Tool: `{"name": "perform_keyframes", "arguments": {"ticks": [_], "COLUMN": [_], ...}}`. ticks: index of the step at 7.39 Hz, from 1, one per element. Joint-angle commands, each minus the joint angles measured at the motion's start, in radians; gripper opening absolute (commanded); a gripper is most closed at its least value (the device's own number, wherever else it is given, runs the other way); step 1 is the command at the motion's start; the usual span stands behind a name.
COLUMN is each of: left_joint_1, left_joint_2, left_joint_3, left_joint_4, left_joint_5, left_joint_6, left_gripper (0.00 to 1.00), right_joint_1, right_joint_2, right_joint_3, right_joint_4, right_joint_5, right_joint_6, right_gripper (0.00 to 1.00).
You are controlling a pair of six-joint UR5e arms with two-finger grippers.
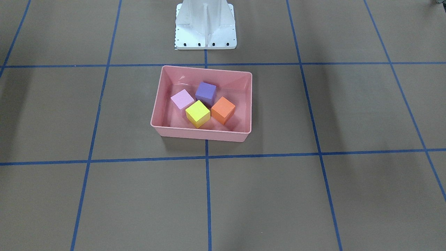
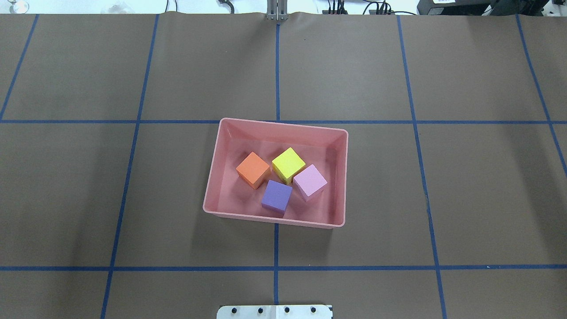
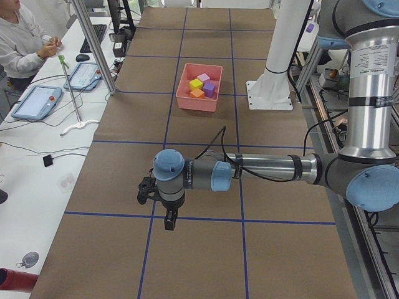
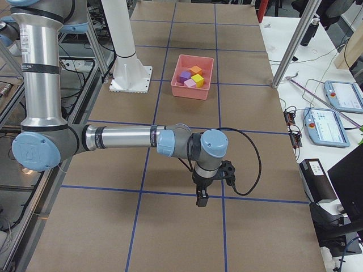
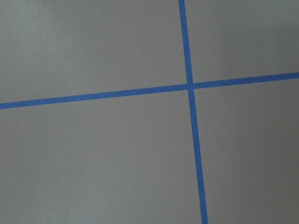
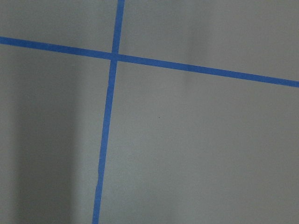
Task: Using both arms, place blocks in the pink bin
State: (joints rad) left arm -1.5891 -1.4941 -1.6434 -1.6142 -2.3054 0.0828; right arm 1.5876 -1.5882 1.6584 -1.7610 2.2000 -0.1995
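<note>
The pink bin [image 2: 218, 175] sits at the table's middle, and it also shows in the front view [image 1: 202, 134]. All four blocks lie inside it: orange [image 2: 253, 169], yellow [image 2: 288, 165], light pink [image 2: 309, 182] and purple [image 2: 276, 196]. My left gripper [image 3: 169, 219] hangs over bare table far from the bin, seen only in the exterior left view. My right gripper [image 4: 201, 196] hangs likewise, seen only in the exterior right view. I cannot tell whether either is open or shut. Nothing shows in them. Both wrist views show only brown table and blue tape.
The white base column [image 1: 205, 26] stands just behind the bin on the robot's side. Blue tape lines [image 2: 277, 268] grid the brown table. A seated operator [image 3: 19, 37] and tablets [image 3: 37, 101] are at a side bench off the table.
</note>
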Motion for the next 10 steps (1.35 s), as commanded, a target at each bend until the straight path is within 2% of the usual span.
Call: {"name": "perform_keyframes", "arguments": {"ticks": [1,5,7,10], "left_joint_1": [0.000,0.000,0.000,0.000], "left_joint_2": [0.067,0.095,0.095,0.095], "left_joint_3": [-0.010,-0.012,-0.024,-0.062], "left_joint_4": [-0.044,-0.046,-0.046,-0.046], "left_joint_5": [-0.002,-0.005,-0.006,-0.003], "left_joint_6": [0.002,0.002,0.002,0.002], "left_gripper": [1.00,1.00,1.00,1.00], "right_joint_1": [0.000,0.000,0.000,0.000], "right_joint_2": [-0.013,-0.019,-0.021,-0.027], "right_joint_3": [-0.002,0.003,0.006,0.006], "right_joint_4": [0.000,0.000,0.000,0.002], "right_joint_5": [0.006,0.020,0.070,0.070], "right_joint_6": [0.000,0.000,0.000,0.000], "right_gripper": [1.00,1.00,1.00,1.00]}}
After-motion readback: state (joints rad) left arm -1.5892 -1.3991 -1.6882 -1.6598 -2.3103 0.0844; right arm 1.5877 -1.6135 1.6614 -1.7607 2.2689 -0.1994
